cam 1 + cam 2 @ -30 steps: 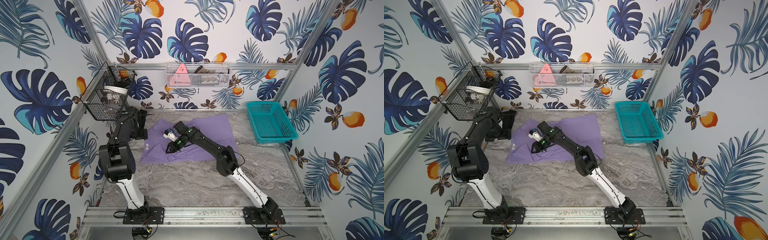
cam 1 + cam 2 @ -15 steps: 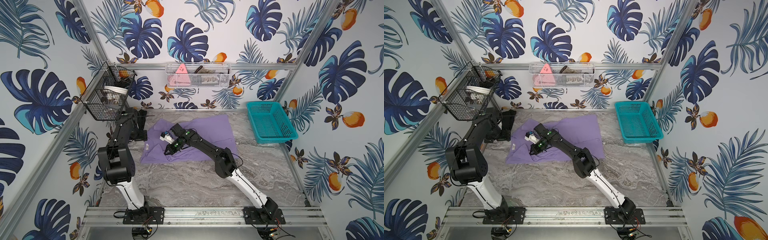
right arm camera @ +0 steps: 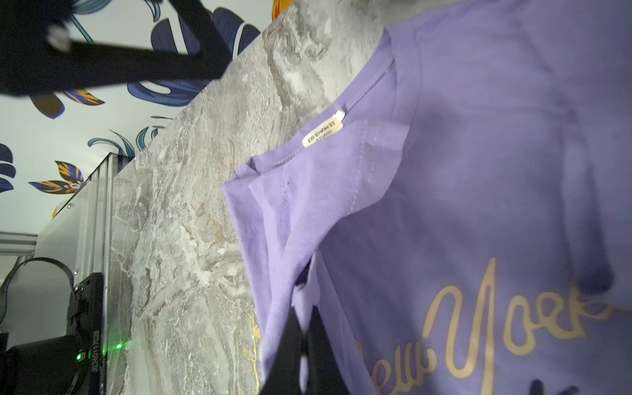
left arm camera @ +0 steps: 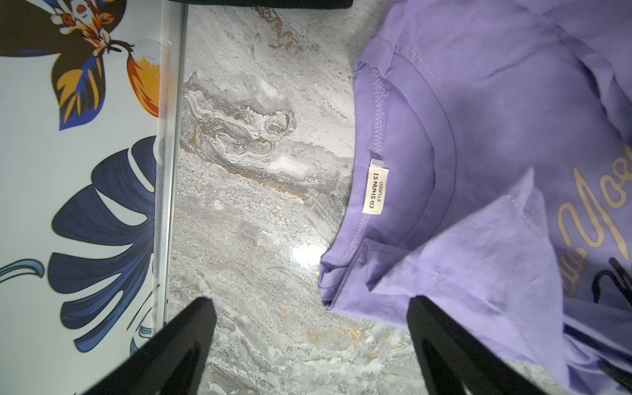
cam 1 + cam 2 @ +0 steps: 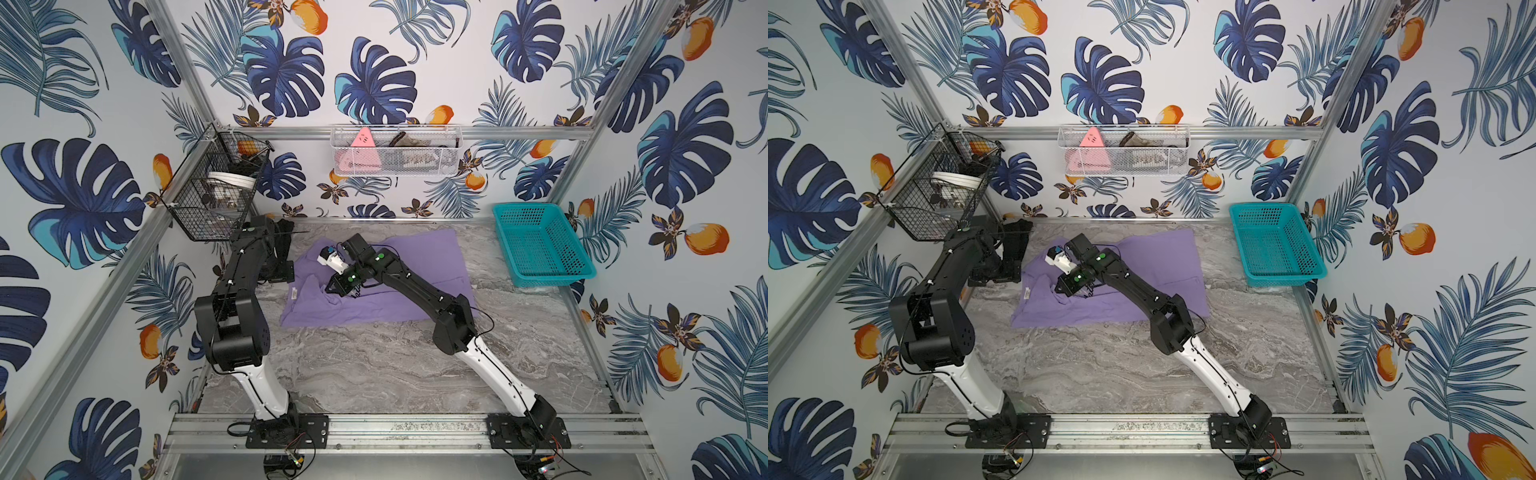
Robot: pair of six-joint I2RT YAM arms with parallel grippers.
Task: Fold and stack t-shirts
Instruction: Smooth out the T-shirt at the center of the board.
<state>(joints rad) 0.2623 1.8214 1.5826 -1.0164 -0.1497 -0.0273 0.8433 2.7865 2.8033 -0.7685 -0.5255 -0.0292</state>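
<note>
spreading across grey marble table (image 5: 374, 370), purple shirt (image 5: 424, 266), leaf-print walls (image 5: 457, 62)

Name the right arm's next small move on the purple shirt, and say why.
The right fingers are shut on a fold of the purple shirt beside its lettering; the left fingers stand open near the collar, holding nothing. So probably lift slightly and draw that fold toward the shirt's middle.

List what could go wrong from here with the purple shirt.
1. The right gripper pinches only a thin fold of the purple shirt; it may slip free on lifting.
2. The left gripper hangs open at the shirt's edge, holding nothing, so a one-sided pull may bunch the cloth.
</note>
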